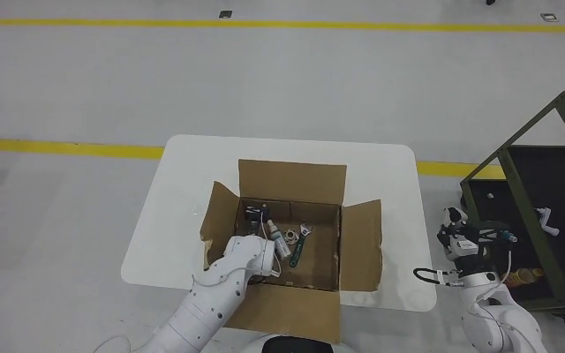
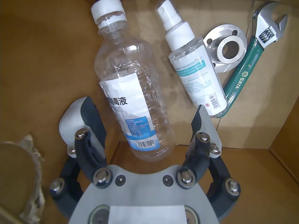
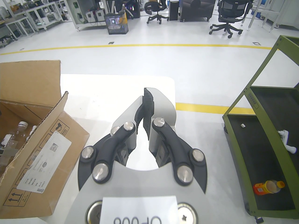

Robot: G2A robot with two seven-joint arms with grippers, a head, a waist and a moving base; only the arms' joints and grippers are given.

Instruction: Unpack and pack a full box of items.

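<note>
**Top view.** An open cardboard box (image 1: pixel 291 181) stood on the white table (image 1: pixel 177 194) with its four flaps folded outward. The left arm (image 1: pixel 234 274) entered the box at its near left corner. The right arm (image 1: pixel 490 318) was held off the table's right edge, near a green cart (image 1: pixel 521 203). Small items lay on the box floor, among them an adjustable wrench (image 1: pixel 298 249).

**Left wrist view.** The left gripper (image 2: pixel 144 111) hung inside the box with its fingers spread wide. One finger stood on each side of the lower half of a clear bottle (image 2: pixel 130 82). The bottle lay flat on the cardboard floor, its white cap pointing away from the gripper. Just beside it, roughly parallel, lay a spray bottle (image 2: pixel 193 71). A metal flange (image 2: pixel 225 47) sat against the spray bottle's far side and overlapped the green handle of the adjustable wrench (image 2: pixel 247 71). A torn, curved cardboard edge of the box showed near the gripper.

**Right wrist view.** The right gripper (image 3: pixel 147 110) had its fingers pressed together with nothing between them, and it was raised off the table's right edge. The box (image 3: pixel 35 127) stood apart from it on the table, with bottle caps visible inside. The cart (image 3: pixel 257 141) stood on the floor beyond the table edge, and an orange bottle (image 3: pixel 268 187) lay on its dark shelf.
</note>
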